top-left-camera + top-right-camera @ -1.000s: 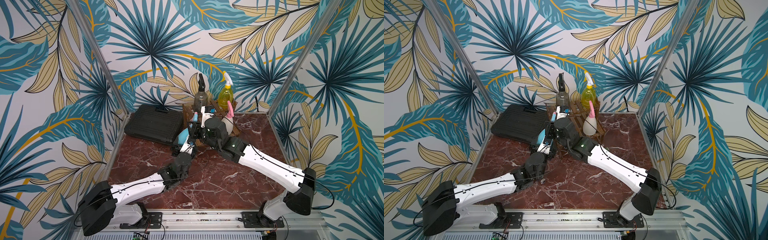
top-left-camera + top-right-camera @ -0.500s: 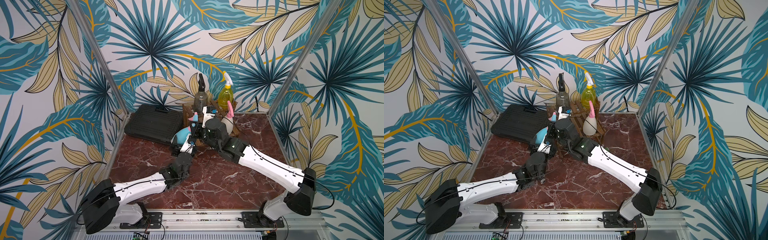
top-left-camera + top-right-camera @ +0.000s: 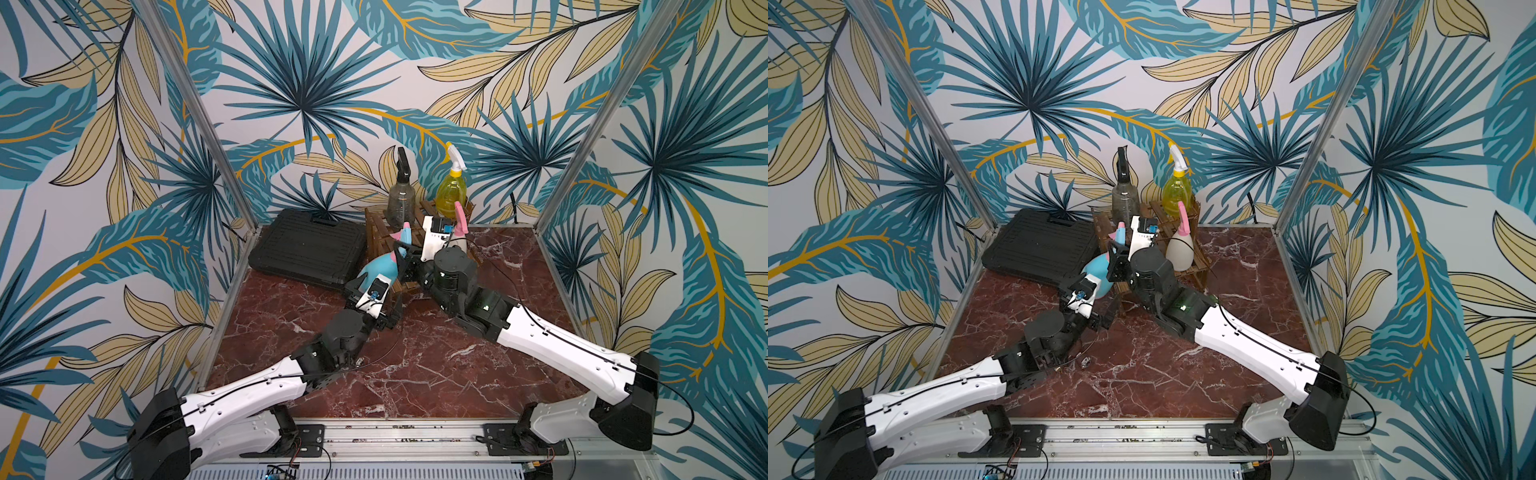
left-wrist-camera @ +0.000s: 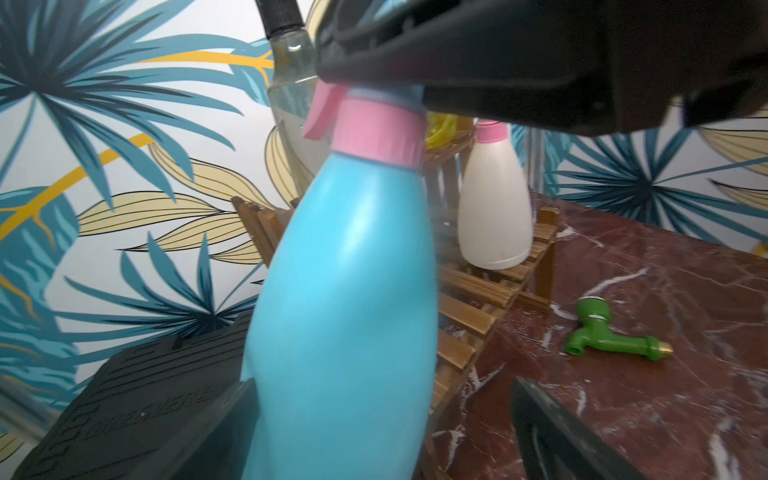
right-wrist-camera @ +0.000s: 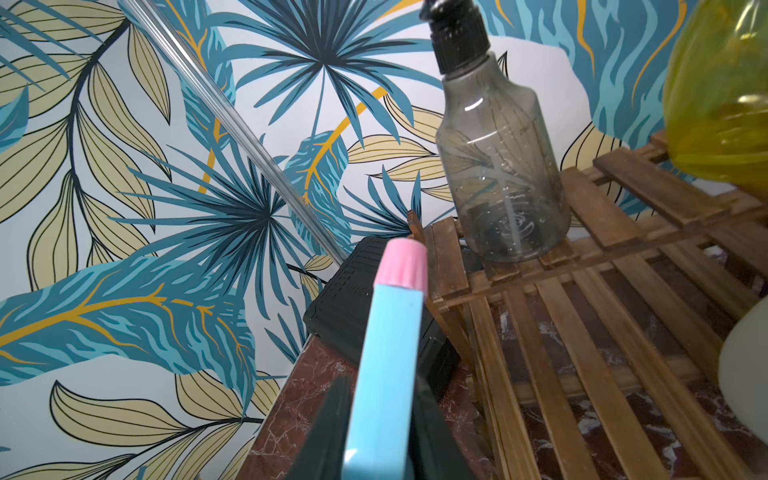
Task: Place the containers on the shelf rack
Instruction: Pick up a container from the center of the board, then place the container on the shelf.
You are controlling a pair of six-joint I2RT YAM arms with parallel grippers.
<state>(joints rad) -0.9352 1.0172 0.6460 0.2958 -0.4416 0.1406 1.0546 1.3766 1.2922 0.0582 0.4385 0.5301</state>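
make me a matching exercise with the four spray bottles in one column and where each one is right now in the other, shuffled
Column one:
1. smoky grey bottle
2. yellow bottle
3. white bottle
4. light blue bottle

Column two:
A. on the lower step of the shelf rack
B. off the rack, tilted, its spray head clamped in the right hand
C. on the upper step, at the end nearest the black case
D. on the upper step, at the end far from the black case

Pairs: 1-C, 2-D, 3-A, 4-B
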